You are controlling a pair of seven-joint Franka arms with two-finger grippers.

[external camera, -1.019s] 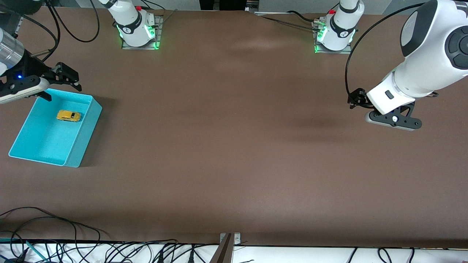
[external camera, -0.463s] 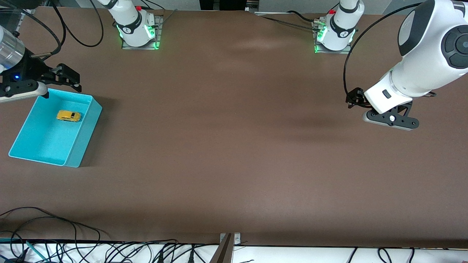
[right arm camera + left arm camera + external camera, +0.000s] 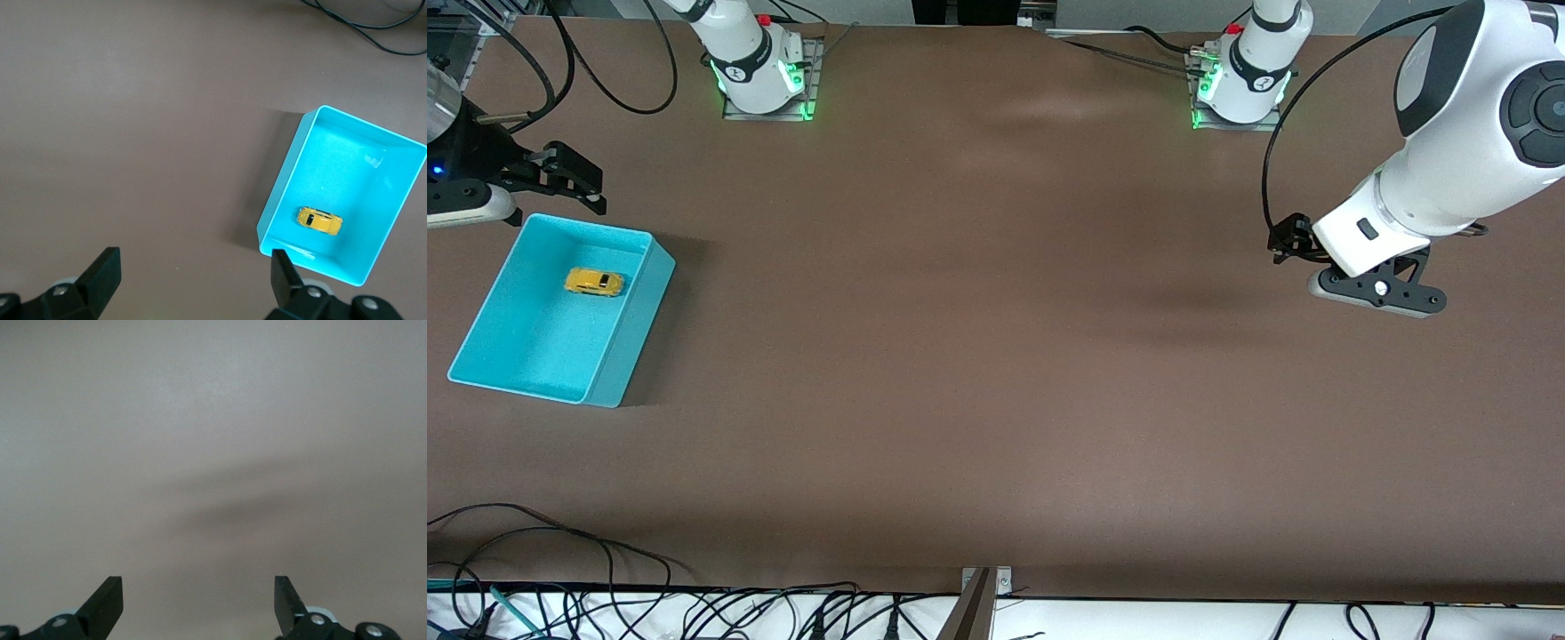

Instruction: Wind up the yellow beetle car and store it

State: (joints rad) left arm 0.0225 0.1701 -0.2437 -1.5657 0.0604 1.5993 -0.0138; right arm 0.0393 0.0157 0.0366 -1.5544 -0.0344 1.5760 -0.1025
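We see the yellow beetle car [image 3: 593, 282] lying on its wheels inside the cyan bin [image 3: 636, 311] at the right arm's end of the desk [image 3: 996, 356], in the bin's half farther from the front camera. In the front view its long axis runs roughly from 9 to 3 o'clock, tipped a little toward 4; which end is its nose we cannot tell. The right gripper [image 3: 569, 182] hangs over the desk by the bin's corner, jaws released and empty; the left gripper [image 3: 199, 600] waits over bare desk, jaws also parted. We judge the storing done; the risks are a descending jaw clipping the rim and shifting the bin, or leftover spring tension rolling the car against a wall
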